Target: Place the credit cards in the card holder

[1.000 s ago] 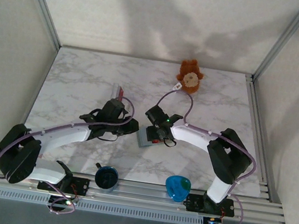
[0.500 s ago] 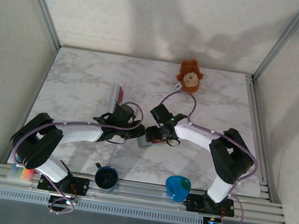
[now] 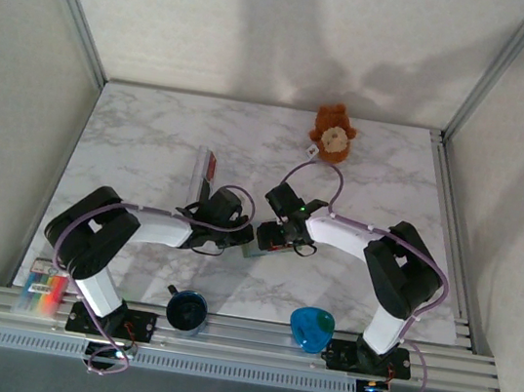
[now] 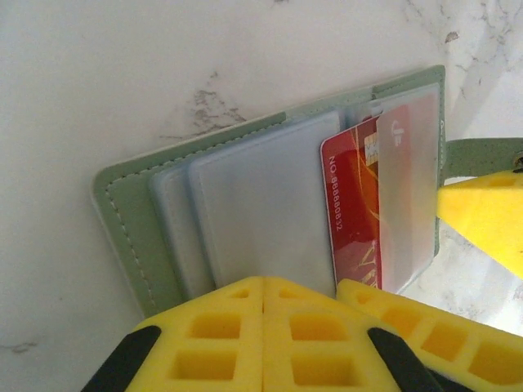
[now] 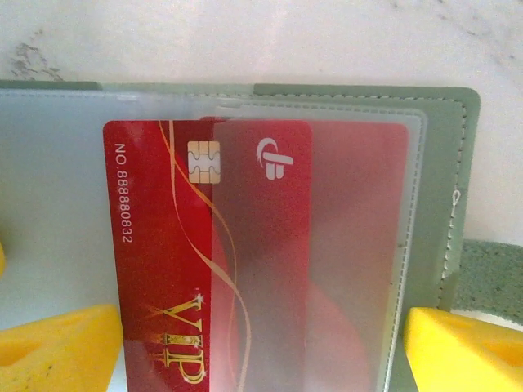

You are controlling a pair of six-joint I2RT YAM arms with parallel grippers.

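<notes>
The grey-green card holder lies open on the marble table, its clear sleeves facing up. A red credit card with a chip and "VIP" lettering lies half under one sleeve. More red shows through that sleeve to its right. My left gripper is shut, its tip resting on the near edge of the sleeves. My right gripper stands open, its yellow fingers on either side of the card. Those fingers also show in the left wrist view.
A clear display stand holding something red is left of the grippers. A brown plush toy sits at the back. A dark round object, a blue one and a marker pack lie by the front rails.
My left arm swung right from near the display stand and brought its gripper down onto the card holder. The right gripper shifted only slightly. The marker pack came into view.
</notes>
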